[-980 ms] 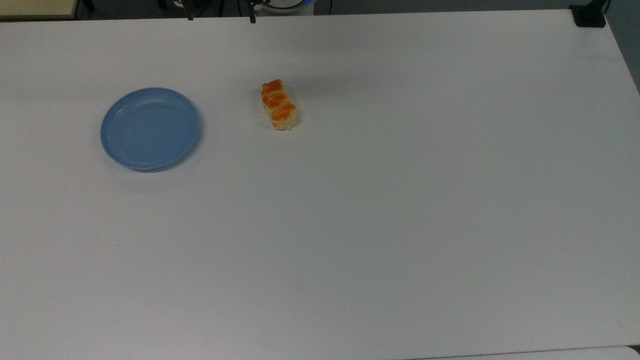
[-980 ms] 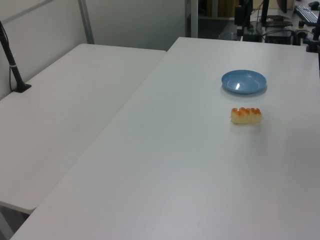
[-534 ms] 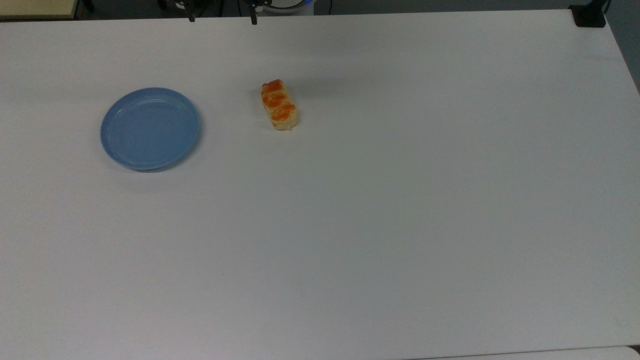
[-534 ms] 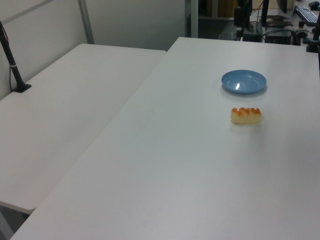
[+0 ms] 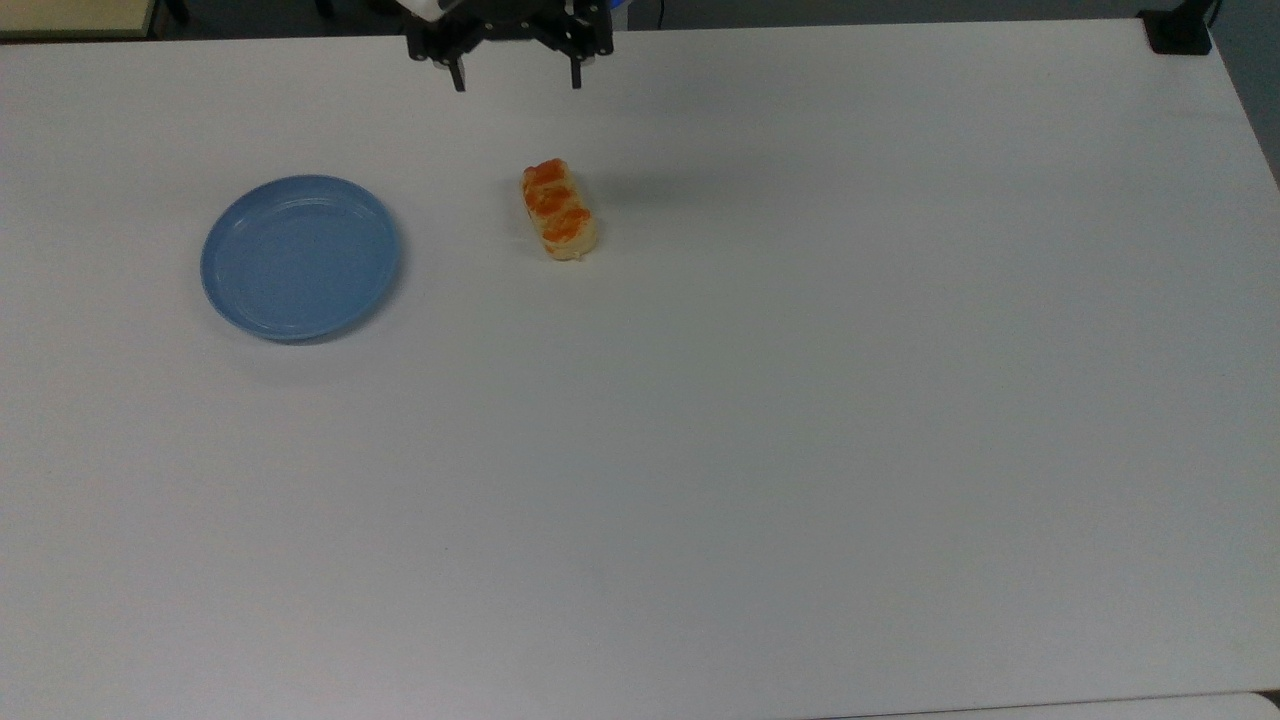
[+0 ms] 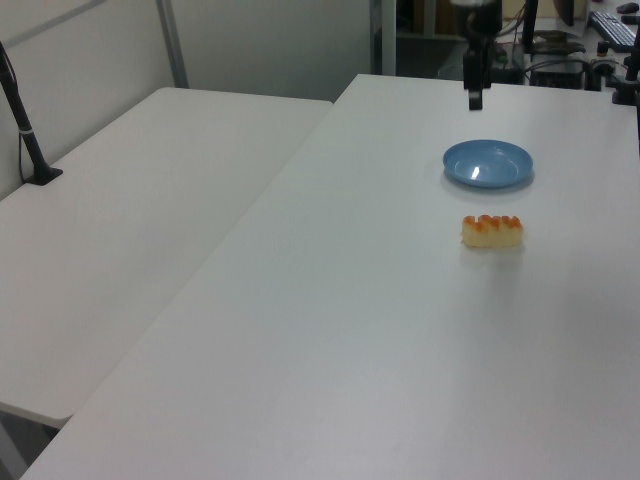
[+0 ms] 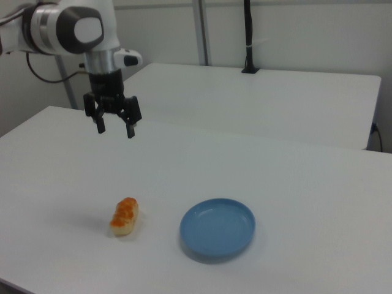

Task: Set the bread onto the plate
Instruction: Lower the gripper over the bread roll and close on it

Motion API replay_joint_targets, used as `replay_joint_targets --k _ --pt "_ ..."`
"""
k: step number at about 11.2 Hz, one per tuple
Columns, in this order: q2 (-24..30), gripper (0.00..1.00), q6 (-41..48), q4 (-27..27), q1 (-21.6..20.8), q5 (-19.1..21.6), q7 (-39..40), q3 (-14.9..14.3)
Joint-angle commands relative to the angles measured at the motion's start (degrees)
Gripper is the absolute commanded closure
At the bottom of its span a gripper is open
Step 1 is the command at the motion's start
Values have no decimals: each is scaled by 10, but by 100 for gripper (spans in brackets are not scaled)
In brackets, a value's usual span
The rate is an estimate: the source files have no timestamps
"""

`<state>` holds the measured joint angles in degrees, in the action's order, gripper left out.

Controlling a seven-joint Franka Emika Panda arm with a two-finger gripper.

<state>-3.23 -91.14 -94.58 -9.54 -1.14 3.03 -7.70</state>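
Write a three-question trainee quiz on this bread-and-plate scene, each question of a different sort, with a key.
1. True or false: the small oblong tan bread roll with orange patches lies on the round light-blue plate.
2. Multiple choice: the black two-finger gripper is A) open and holding nothing, B) shut on the roll, C) resting on the plate.
3. Fill in: in the top view, the plate lies to the roll's ____.

Key
1. False; the roll lies on the white table, apart from the plate.
2. A; it hangs above the table with its fingers spread.
3. Left.
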Motion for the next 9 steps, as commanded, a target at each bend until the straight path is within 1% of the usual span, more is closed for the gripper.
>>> replay_joint_targets --k 1,2,5,6,7,9 --pt "26 0 -54 -115 -64 -1 59 -37" --pt "25 0 -82 -150 -70 -6 77 -38" --pt "7 0 -190 -232 -96 -51 80 -38" --pt "-9 0 -219 -247 -96 -65 80 -38" --pt "-31 0 -243 -255 -96 -69 81 -38" --pt "-58 0 -265 -257 -93 -75 90 -41"
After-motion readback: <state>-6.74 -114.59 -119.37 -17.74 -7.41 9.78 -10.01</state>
